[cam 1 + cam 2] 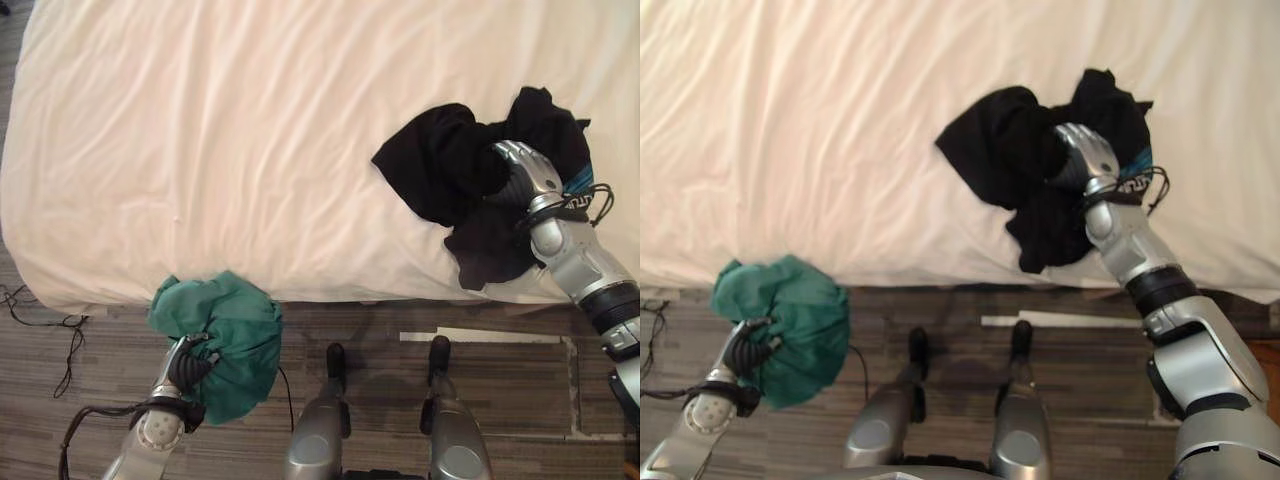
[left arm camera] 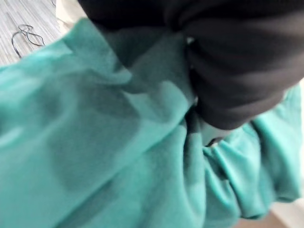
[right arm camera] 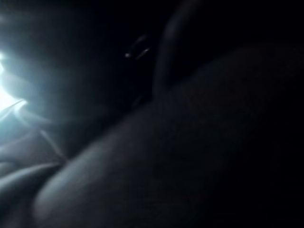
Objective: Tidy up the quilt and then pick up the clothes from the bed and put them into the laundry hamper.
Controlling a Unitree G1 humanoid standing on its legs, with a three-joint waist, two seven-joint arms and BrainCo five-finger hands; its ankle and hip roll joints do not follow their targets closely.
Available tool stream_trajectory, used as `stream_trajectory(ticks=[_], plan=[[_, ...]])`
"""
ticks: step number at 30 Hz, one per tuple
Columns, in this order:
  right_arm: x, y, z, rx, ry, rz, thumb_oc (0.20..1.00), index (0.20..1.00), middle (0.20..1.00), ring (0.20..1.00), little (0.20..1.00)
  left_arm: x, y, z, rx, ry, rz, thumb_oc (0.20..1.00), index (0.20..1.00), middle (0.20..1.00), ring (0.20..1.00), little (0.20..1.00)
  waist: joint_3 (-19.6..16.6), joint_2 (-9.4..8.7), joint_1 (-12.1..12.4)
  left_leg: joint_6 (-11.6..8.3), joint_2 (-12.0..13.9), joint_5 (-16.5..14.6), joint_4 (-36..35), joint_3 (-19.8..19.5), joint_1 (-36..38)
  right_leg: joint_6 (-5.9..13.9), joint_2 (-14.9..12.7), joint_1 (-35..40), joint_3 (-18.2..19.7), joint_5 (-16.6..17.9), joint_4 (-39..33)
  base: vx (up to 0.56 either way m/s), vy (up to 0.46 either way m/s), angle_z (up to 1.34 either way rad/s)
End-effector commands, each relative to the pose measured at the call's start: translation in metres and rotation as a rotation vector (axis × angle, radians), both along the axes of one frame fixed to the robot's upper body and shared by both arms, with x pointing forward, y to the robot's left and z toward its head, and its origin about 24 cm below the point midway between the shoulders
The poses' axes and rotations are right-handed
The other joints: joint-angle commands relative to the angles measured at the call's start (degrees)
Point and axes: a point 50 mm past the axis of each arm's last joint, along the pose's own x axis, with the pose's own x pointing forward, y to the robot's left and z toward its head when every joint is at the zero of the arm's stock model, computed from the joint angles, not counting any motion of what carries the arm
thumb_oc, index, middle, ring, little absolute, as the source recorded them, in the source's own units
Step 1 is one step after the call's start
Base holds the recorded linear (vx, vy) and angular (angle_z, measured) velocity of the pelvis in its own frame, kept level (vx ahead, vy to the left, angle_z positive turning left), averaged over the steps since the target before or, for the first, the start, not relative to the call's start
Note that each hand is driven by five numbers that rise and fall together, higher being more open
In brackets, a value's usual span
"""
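The two eye views look steeply down from the robot's head onto the near edge of the bed (image 1: 250, 130) and the strip of wooden floor (image 1: 480, 390) at 6 o'clock. They share nearly the whole scene, the right eye view offset slightly sideways: the black garment (image 1: 450, 170) lies toward 2 o'clock, the green garment (image 1: 225, 330) toward 7 o'clock.

The left wrist view looks from very close onto folds of the green garment, with a patch of floor at one corner. The right wrist view sits pressed against dark cloth, with a bright gap at one edge.
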Motion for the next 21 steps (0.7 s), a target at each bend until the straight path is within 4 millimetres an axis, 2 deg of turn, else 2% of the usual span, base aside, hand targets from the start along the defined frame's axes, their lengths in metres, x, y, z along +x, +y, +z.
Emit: stream_trajectory(ticks=[1,2,4,7,8,9,10,11,12,13,14,15,16,17,18,19,20,21], plan=[[-0.014,-0.001,-0.075,0.097,0.320,-0.012,0.200,0.200,0.200,0.200,0.200,0.014,-0.006,0.030,-0.138,-0.168,-0.019,0.200,0.200,0.200,0.200,0.200,-3.34,-3.19,0.00,-2.16,1.13,2.40,-0.69,0.15,-3.75,2.80,-2.69,-3.51,0.70,-4.52,3.58,0.01,0.034,0.26],[-0.039,-0.003,-0.112,0.191,0.413,-0.015,0.200,0.200,0.200,0.200,0.200,0.017,-0.015,0.031,-0.195,-0.162,-0.042,0.200,0.200,0.200,0.200,0.200,-4.81,-4.23,-0.57,-1.75,0.92,1.99,-0.78,-0.05,-2.92,2.90,-2.80,-2.60,0.38,-4.51,3.39,0.03,0.040,0.11],[-0.082,-0.007,-0.160,0.358,0.556,-0.031,0.200,0.200,0.200,0.200,0.200,0.021,-0.022,0.032,-0.258,-0.168,-0.052,0.200,0.200,0.200,0.200,0.200,-6.63,-5.62,-2.05,-1.21,0.79,1.01,-0.88,-0.32,-1.30,3.04,-3.00,-1.62,-0.30,-5.30,4.83,0.06,0.014,0.22],[-0.144,0.006,-0.217,0.596,0.774,-0.033,0.200,0.200,0.200,0.200,0.200,0.023,-0.042,0.032,-0.355,-0.174,-0.078,0.200,0.200,0.200,0.200,0.200,-7.94,-6.88,-3.69,-0.57,0.65,-0.42,-1.16,-1.37,1.55,3.81,-2.93,-0.53,-0.62,-7.83,10.74,0.04,0.014,0.06],[-0.163,0.010,-0.231,0.657,0.839,-0.044,0.200,0.200,0.200,0.200,0.200,0.023,-0.051,0.031,-0.395,-0.183,-0.086,0.200,0.200,0.200,0.200,0.200,-7.88,-7.11,-4.25,-0.38,0.59,-0.42,-1.31,-2.50,2.12,4.43,-2.41,-0.68,0.46,-8.33,13.13,0.02,-0.018,0.17],[-0.163,0.009,-0.231,0.658,0.839,-0.045,0.200,0.200,0.200,0.200,0.200,0.023,-0.051,0.031,-0.395,-0.183,-0.087,0.200,0.200,0.200,0.200,0.200,-8.03,-7.11,-4.22,-0.34,0.54,-0.08,-1.42,-2.53,1.88,4.41,-2.45,-0.90,0.45,-8.04,13.03,0.01,-0.106,0.42],[-0.193,0.008,-0.247,0.807,0.861,-0.108,0.200,0.200,0.200,0.200,0.200,0.006,-0.035,-0.020,-0.419,-0.019,0.070,0.200,0.200,0.200,0.200,0.200,-8.19,-7.12,-4.41,0.16,-0.02,0.86,-1.25,-7.12,0.88,4.43,1.63,-0.79,7.91,-10.41,16.21,-0.01,-0.111,0.41],[-0.208,0.006,-0.252,0.852,0.870,-0.139,0.200,0.200,0.200,0.200,0.200,0.001,-0.033,-0.028,-0.480,-0.010,0.124,0.200,0.200,0.200,0.200,0.200,-8.50,-6.95,-4.60,0.43,-0.65,1.27,-0.87,-9.25,0.37,3.71,4.26,0.09,12.58,-12.83,16.23,0.02,-0.139,0.70],[-0.214,0.007,-0.256,0.882,0.878,-0.150,0.200,0.200,0.200,0.200,0.200,-0.003,-0.037,-0.034,-0.516,0.002,0.138,0.200,0.200,0.200,0.200,0.200,-9.17,-6.87,-4.29,0.51,-1.08,1.66,-0.77,-10.59,-0.39,2.66,5.67,1.00,15.31,-13.20,15.00,0.04,-0.076,1.01],[-0.216,0.009,-0.259,0.920,0.875,-0.162,0.200,0.200,0.200,0.200,0.200,-0.007,-0.039,-0.041,-0.536,0.028,0.151,0.200,0.200,0.200,0.200,0.200,-9.65,-7.03,-3.72,0.52,-1.70,1.76,-0.85,-11.64,-0.96,1.14,6.32,2.77,16.00,-13.89,12.91,0.04,-0.055,1.23],[-0.216,0.009,-0.260,0.921,0.875,-0.162,0.200,0.200,0.200,0.200,0.200,-0.007,-0.039,-0.041,-0.536,0.028,0.151,0.200,0.200,0.200,0.200,0.200,-9.55,-7.07,-3.88,0.53,-1.77,1.72,-0.82,-11.83,-0.85,1.11,6.24,3.12,15.80,-13.87,12.62,0.05,-0.080,0.90],[-0.228,0.012,-0.268,0.966,0.898,-0.195,0.200,0.200,0.200,0.200,0.200,-0.014,-0.038,-0.049,-0.542,0.064,0.167,0.200,0.200,0.200,0.200,0.200,-10.00,-7.12,-3.32,0.24,-2.07,1.98,-0.82,-12.90,-1.14,-0.01,6.70,4.17,15.88,-14.35,11.17,0.06,-0.150,0.64],[-0.224,0.022,-0.275,0.976,0.902,-0.204,0.200,0.200,0.200,0.200,0.200,-0.027,-0.032,-0.065,-0.543,0.118,0.243,0.200,0.200,0.200,0.200,0.200,-10.50,-6.93,-2.06,-0.44,-2.10,2.55,-0.81,-14.13,-1.53,0.01,5.68,6.80,12.83,-13.03,6.53,0.02,-0.201,0.60],[-0.221,0.025,-0.276,0.969,0.898,-0.201,0.200,0.200,0.200,0.200,0.200,-0.032,-0.033,-0.071,-0.560,0.142,0.273,0.200,0.200,0.200,0.200,0.200,-10.53,-6.49,-0.99,-0.68,-1.92,3.21,-0.90,-14.75,-2.34,0.09,5.52,7.55,11.86,-12.83,4.54,0.00,-0.149,0.52],[-0.221,0.026,-0.276,0.969,0.897,-0.201,0.200,0.200,0.200,0.200,0.200,-0.031,-0.033,-0.071,-0.560,0.141,0.273,0.200,0.200,0.200,0.200,0.200,-10.51,-6.47,-1.20,-0.69,-1.96,3.20,-0.87,-14.98,-2.39,0.08,5.50,7.74,11.62,-12.74,4.28,-0.14,-0.090,0.77],[-0.206,0.029,-0.269,0.945,0.849,-0.176,0.200,0.200,0.200,0.200,0.200,-0.036,-0.034,-0.081,-0.591,0.159,0.338,0.200,0.200,0.200,0.200,0.200,-10.26,-5.05,1.29,-1.50,-2.35,4.53,-1.00,-16.77,-4.47,0.34,4.67,9.20,7.50,-12.55,0.89,-0.19,-0.023,0.81],[-0.199,0.025,-0.266,0.934,0.819,-0.185,0.200,0.200,0.200,0.200,0.200,-0.037,-0.036,-0.086,-0.599,0.172,0.363,0.200,0.200,0.200,0.200,0.200,-9.88,-4.25,2.39,-1.84,-2.66,5.37,-0.49,-16.50,-6.31,0.58,3.99,9.46,4.92,-12.42,0.15,-0.20,-0.019,0.99],[-0.199,0.025,-0.266,0.934,0.818,-0.185,0.200,0.200,0.200,0.200,0.200,-0.036,-0.037,-0.086,-0.600,0.171,0.362,0.200,0.200,0.200,0.200,0.200,-9.96,-4.16,2.29,-1.83,-2.66,5.59,-0.52,-16.64,-6.56,0.61,4.03,9.27,4.80,-12.25,0.12,-0.35,0.110,1.35]])
